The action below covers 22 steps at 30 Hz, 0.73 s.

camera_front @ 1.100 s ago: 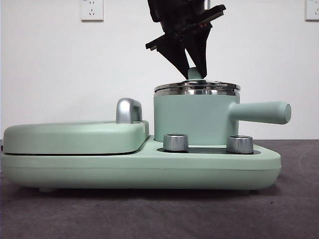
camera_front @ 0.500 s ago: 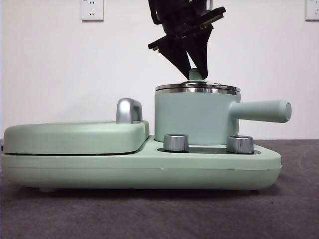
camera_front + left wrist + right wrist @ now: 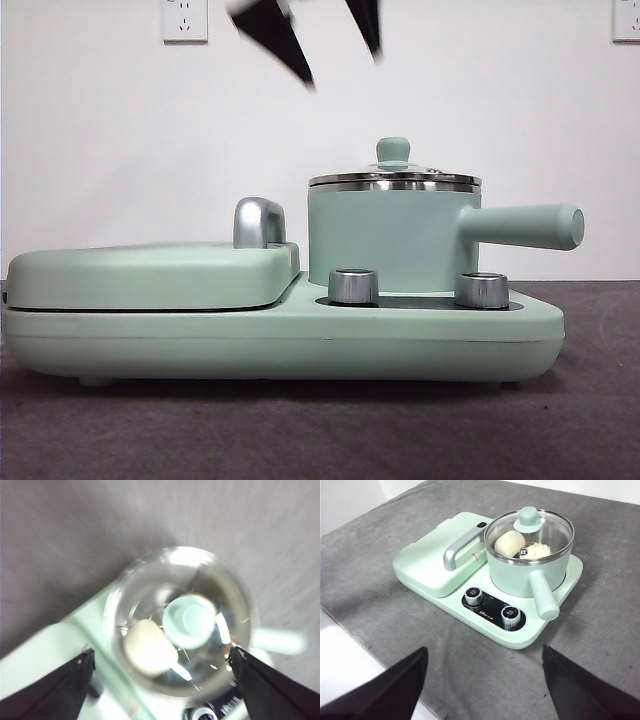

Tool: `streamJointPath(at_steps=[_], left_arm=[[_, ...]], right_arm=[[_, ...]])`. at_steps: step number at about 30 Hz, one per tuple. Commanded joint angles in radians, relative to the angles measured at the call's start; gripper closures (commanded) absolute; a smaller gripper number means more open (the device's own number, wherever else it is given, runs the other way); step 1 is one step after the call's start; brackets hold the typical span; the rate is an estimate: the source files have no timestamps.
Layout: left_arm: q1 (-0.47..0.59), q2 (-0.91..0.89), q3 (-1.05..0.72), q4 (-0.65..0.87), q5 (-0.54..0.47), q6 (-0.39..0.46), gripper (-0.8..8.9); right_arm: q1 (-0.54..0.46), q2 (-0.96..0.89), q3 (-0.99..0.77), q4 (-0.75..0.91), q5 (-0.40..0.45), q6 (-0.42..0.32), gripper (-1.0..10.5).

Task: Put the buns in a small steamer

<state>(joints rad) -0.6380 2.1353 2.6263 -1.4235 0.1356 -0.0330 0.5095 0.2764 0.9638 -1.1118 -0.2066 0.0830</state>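
From the front I see the small steamer (image 3: 392,235) sitting on the right end of the mint-green cooker base (image 3: 300,340), lid (image 3: 394,179) on, handle pointing right, with the left claw (image 3: 320,45) high above it, jaws spread wide and holding nothing. That level view tells me nothing of what is inside the pot. My left wrist camera, blurred, looks straight down through the glass lid (image 3: 180,625): I can make out the green knob (image 3: 190,621) and one pale smooth bun (image 3: 149,647) beside it, but no second one clearly. The right wrist view settles it: through the lid I see both buns in the steamer (image 3: 527,555), the smooth bun (image 3: 509,543) and the ridged bun (image 3: 537,551) side by side. The right claw (image 3: 482,685) hangs well back over the grey table (image 3: 395,605), jaws wide apart, empty. The flat griddle lid (image 3: 432,562) lies closed beside the pot.
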Motion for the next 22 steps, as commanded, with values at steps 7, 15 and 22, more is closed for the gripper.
streamJointPath(at_steps=[7, 15, 22], left_arm=[[-0.008, -0.564, -0.700, -0.048, 0.012, 0.021, 3.77], [-0.002, -1.064, -1.295, 0.253, 0.011, -0.050, 3.76], [-0.002, -1.527, -1.690, 0.478, -0.012, -0.205, 3.77]], right_arm=[[0.006, 0.003, 0.006, 0.031, -0.003, 0.010, 5.9], [0.006, 0.003, -0.016, 0.125, -0.004, 0.010, 5.9], [0.006, 0.003, -0.049, 0.139, -0.003, 0.010, 5.9]])
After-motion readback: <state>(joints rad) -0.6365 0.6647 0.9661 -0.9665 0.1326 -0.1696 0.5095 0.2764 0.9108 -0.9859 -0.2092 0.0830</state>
